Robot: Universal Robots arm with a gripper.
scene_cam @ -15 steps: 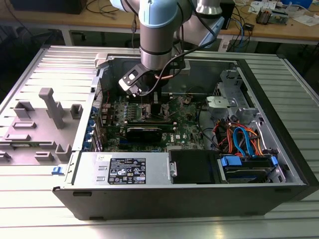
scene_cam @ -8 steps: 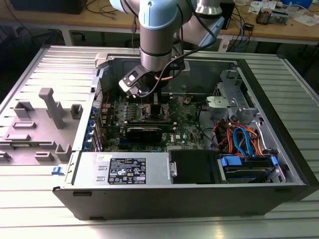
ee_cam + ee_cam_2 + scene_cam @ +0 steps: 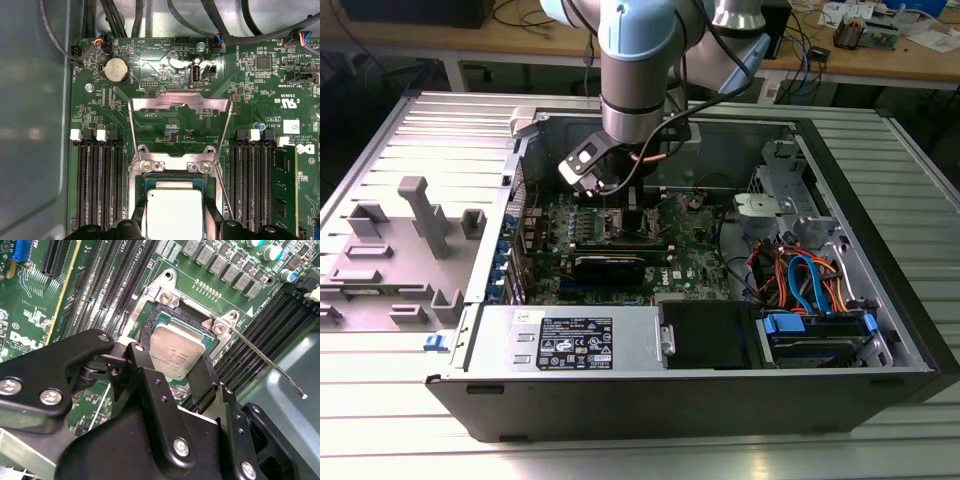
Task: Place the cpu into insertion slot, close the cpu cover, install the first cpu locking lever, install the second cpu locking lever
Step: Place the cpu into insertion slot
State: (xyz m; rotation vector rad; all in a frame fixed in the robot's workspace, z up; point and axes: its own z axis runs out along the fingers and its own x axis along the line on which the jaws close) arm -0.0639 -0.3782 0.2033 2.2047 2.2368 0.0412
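The cpu [image 3: 173, 212] is a square chip with a silvery top, also seen in the second wrist view [image 3: 177, 351]. My gripper [image 3: 174, 226] is shut on it, a black finger [image 3: 147, 372] at each of two opposite edges. The chip sits level right over the insertion slot [image 3: 172, 183]; I cannot tell whether it rests inside. The cpu cover [image 3: 180, 99] stands swung open behind the slot. A thin locking lever [image 3: 265, 362] sticks out unlatched beside the slot. In the exterior view my gripper [image 3: 630, 218] reaches down onto the green motherboard [image 3: 695, 255].
Long black memory slots [image 3: 97, 180] flank the socket on both sides. Case walls [image 3: 720, 140] enclose the board. A black drive box [image 3: 705, 335] and bundled cables [image 3: 805, 275] lie at the exterior view's right. A grey fixture [image 3: 420, 215] stands outside the case at the exterior view's left.
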